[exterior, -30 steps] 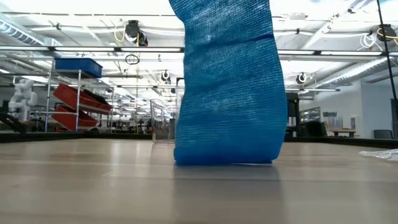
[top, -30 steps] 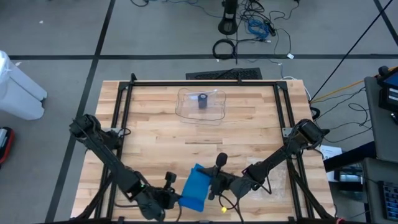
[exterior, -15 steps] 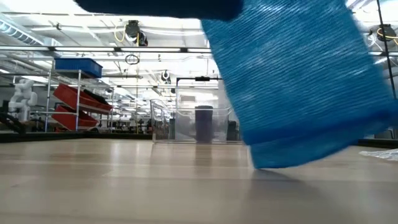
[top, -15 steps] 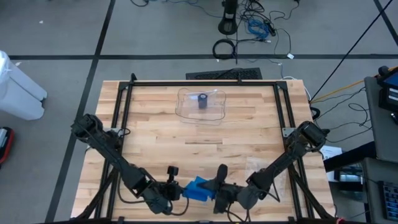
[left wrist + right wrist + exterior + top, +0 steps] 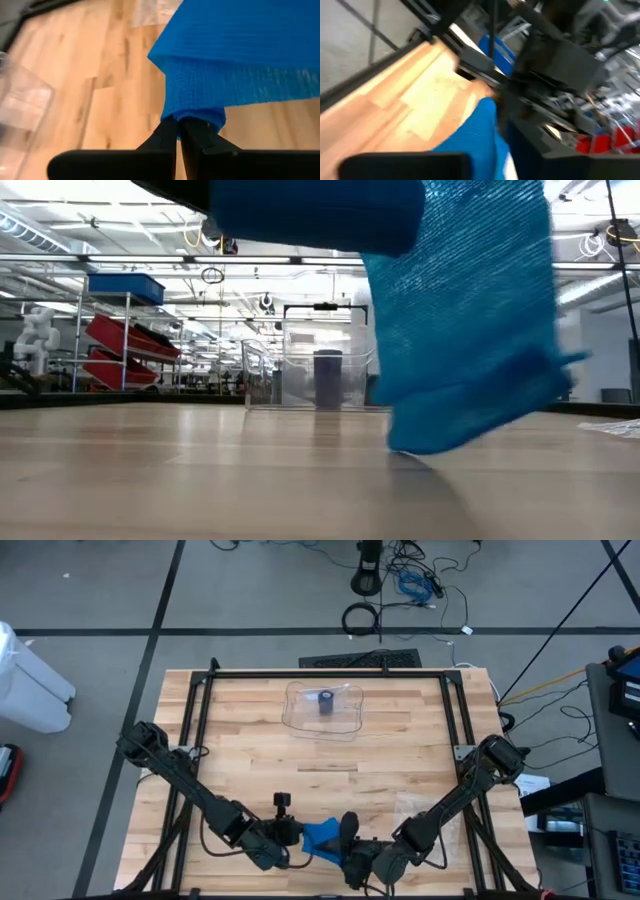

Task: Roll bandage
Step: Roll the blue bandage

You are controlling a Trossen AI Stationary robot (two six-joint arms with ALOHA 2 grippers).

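Note:
The blue bandage (image 5: 320, 837) hangs between my two grippers near the table's near edge. In the low view its wide mesh band (image 5: 465, 320) slants down, and its lower end (image 5: 425, 442) meets the wood. My left gripper (image 5: 292, 834) is shut on it from the left; the left wrist view shows the cloth (image 5: 240, 55) spreading out beyond the fingers. My right gripper (image 5: 346, 836) stands close against the bandage's right side, with blue cloth (image 5: 472, 137) right before its camera. My left gripper pinches a bunched end of the bandage (image 5: 196, 116) between its two fingers (image 5: 167, 137). It comes from the table's left, slanting down. The cloth fans out past the fingertips and hangs down, with only its lower end on the table.
A clear plastic tray (image 5: 323, 707) with a dark roll (image 5: 326, 702) standing in it sits at the far middle, and shows beyond the bandage in the low view (image 5: 320, 380). A clear wrapper (image 5: 420, 812) lies at the near right. Black frame rails (image 5: 330, 673) border the table.
My left gripper has moved toward the table's right, closer to my right gripper, which has rolled and drawn toward the near edge. The bandage, a wide sheet hanging straight down a second ago, now hangs slanting between them. Its hanging part has swung right and tilted.

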